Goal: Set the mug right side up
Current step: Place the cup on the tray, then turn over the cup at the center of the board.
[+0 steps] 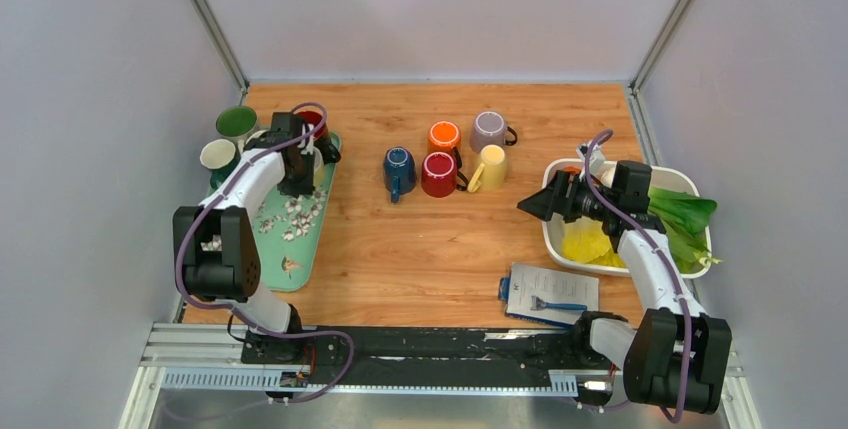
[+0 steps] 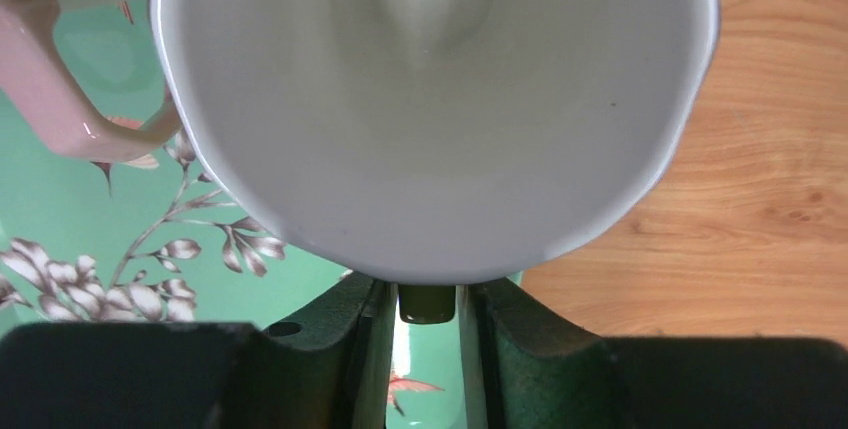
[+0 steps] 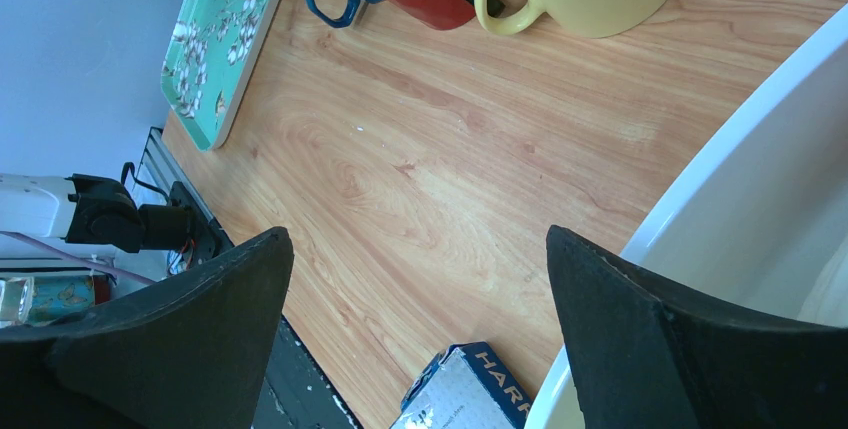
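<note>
Left gripper (image 2: pixel 428 299) loosening on handle of mug, still between fingers; handle grip let wrist roll swing mouth upward. Mug at floral tray (image 2: pixel 70 199) by table's (image 2: pixel 770 199) left edge, far half; mouth faces wrist camera, handle out sideways. Contact with tray: cannot tell. Judged turn done, mug upright, being let go. Right gripper (image 1: pixel 527 207) spread wide, empty, over bin's (image 1: pixel 548 234) rim near right edge, out of way.
</note>
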### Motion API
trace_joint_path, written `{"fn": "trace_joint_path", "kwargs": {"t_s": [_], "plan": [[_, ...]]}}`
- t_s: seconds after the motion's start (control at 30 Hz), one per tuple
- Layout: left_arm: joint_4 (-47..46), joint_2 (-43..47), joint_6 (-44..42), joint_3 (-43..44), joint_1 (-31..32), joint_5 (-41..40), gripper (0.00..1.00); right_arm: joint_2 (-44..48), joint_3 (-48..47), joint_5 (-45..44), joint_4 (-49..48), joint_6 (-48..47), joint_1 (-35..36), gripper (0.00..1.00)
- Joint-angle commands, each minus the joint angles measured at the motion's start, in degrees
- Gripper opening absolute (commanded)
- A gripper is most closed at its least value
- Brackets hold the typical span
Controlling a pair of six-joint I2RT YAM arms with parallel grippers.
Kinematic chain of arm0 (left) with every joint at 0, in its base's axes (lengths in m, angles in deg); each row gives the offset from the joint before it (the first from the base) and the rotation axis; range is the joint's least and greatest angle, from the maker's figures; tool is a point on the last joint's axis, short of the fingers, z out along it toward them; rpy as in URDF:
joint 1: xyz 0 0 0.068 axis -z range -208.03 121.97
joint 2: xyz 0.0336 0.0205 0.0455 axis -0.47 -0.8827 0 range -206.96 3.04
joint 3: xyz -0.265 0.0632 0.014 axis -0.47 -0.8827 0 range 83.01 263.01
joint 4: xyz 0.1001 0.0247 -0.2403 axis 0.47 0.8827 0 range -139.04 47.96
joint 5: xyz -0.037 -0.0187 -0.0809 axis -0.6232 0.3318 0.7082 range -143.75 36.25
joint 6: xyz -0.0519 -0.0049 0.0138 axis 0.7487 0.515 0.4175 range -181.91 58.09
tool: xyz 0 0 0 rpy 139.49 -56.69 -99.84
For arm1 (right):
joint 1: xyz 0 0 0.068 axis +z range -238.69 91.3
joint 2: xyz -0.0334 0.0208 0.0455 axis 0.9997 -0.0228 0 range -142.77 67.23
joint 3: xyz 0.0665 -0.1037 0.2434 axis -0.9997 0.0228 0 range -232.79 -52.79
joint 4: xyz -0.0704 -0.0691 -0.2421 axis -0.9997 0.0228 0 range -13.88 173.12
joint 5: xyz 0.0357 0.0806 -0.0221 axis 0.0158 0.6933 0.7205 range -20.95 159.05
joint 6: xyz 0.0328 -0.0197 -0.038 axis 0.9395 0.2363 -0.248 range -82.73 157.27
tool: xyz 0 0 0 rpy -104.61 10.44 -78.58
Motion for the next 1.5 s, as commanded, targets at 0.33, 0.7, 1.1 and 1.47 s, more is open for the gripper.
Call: {"fn": "trace_joint_path", "kwargs": {"t_s": [0.33,0.7,1.1,1.47], "plan": [[8.17,9.77,-3.04,9.99,-0.75,1.42,0.51,0.26,-2.61,-1.59,4.49,-6.75,-0.80,1.00],[-1.16,25.39,-8.67,5.30,-0.67,15.67,0.53,-1.63,-14.27,-8.79,3.72,-13.21,-0.71,1.00],[-9.51,37.06,-6.28,-7.88,3.18,36.84,0.53,-9.00,-23.12,-34.39,4.01,-18.58,18.17,1.00],[-4.70,42.39,-12.48,-10.18,3.06,37.59,0.52,-22.95,-28.75,-51.56,2.87,-1.72,24.38,1.00]]}}
